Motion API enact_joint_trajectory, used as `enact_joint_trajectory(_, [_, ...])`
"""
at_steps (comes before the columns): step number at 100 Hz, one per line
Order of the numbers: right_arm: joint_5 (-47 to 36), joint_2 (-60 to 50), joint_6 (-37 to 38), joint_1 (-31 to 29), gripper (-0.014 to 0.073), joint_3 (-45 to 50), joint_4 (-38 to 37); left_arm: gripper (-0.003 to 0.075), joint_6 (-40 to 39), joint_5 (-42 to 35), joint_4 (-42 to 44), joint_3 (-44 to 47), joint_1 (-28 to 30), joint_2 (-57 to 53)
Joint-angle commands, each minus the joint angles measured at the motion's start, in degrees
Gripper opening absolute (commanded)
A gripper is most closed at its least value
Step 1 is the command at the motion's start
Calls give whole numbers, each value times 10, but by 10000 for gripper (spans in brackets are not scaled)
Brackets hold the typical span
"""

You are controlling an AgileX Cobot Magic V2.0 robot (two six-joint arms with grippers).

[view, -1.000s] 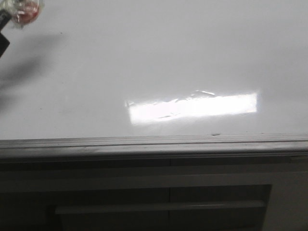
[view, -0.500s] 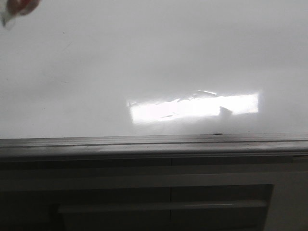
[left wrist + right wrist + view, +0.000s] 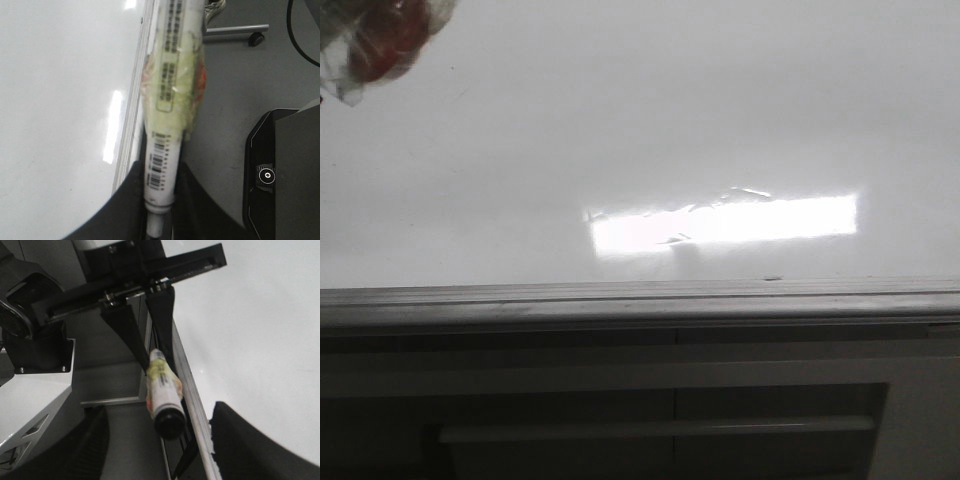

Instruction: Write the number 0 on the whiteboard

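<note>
The whiteboard (image 3: 670, 120) fills the upper front view as a glossy white sheet with a bright glare patch; no number 0 shows on it in any view. A white marker (image 3: 170, 100) with a barcode and a yellowish tape wrap is held up in the air, and my left gripper (image 3: 160, 172) is shut on its barrel. From the right wrist view the same marker (image 3: 162, 390) points its black cap at the camera, clamped by the left gripper (image 3: 156, 360). My right gripper (image 3: 160, 410) is open with nothing in it. The marker's taped part (image 3: 385, 40) pokes into the front view's top left corner.
The board's grey metal frame edge (image 3: 640, 300) runs across the front view above a dark panelled cabinet front (image 3: 670, 400). Beside the board the left wrist view shows grey floor, a wheeled stand leg (image 3: 235, 31) and a black housing (image 3: 280, 170).
The marker's taped part rose almost out of the front view's top left corner, then came back down and further in. The dark shadow on the board's left has gone.
</note>
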Motion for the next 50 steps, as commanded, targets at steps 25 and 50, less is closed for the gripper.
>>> enact_joint_trajectory(25, [-95, 45, -6, 18, 379, -21, 52, -20, 14, -24, -42, -17, -5, -6])
enact_joint_trajectory(50, [-85, 67, -6, 20, 378, -38, 68, -20, 14, -10, -49, -17, -5, -6])
